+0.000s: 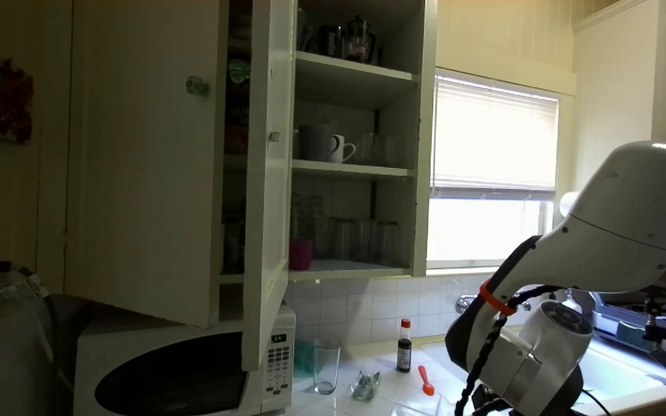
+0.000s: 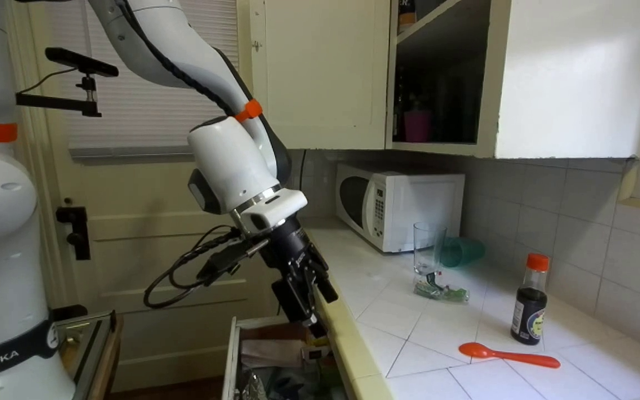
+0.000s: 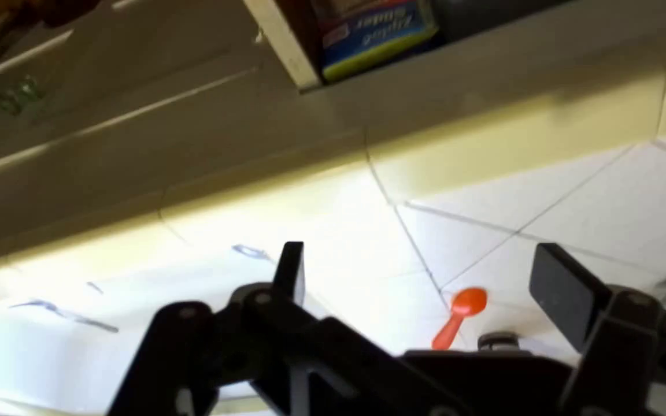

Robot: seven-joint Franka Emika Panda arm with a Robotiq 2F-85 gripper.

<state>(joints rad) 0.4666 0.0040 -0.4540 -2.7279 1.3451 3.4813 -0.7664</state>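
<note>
My gripper point(image 2: 324, 315) hangs tilted downward beside the counter's front edge, above an open drawer point(image 2: 233, 355). Its black fingers stand wide apart with nothing between them in the wrist view, and the gripper point(image 3: 420, 257) touches nothing that I can make out. Seen beyond the gap, an orange-red spoon point(image 3: 467, 303) lies on the white tiled counter point(image 2: 375, 339). Behind the spoon point(image 2: 500, 354) stands a dark sauce bottle point(image 2: 529, 316) with a red cap. A clear glass point(image 2: 429, 250) is upright farther back, with a teal cup point(image 2: 464, 251) on its side and a crinkled clear packet point(image 2: 441, 290) close by.
A white microwave point(image 2: 423, 205) sits at the counter's far end. Overhead, a cabinet door point(image 1: 268, 190) hangs open beside shelves of mugs and glasses. Inside the drawer is a blue and yellow box point(image 3: 376, 37). A sink point(image 1: 616, 370) lies along the counter.
</note>
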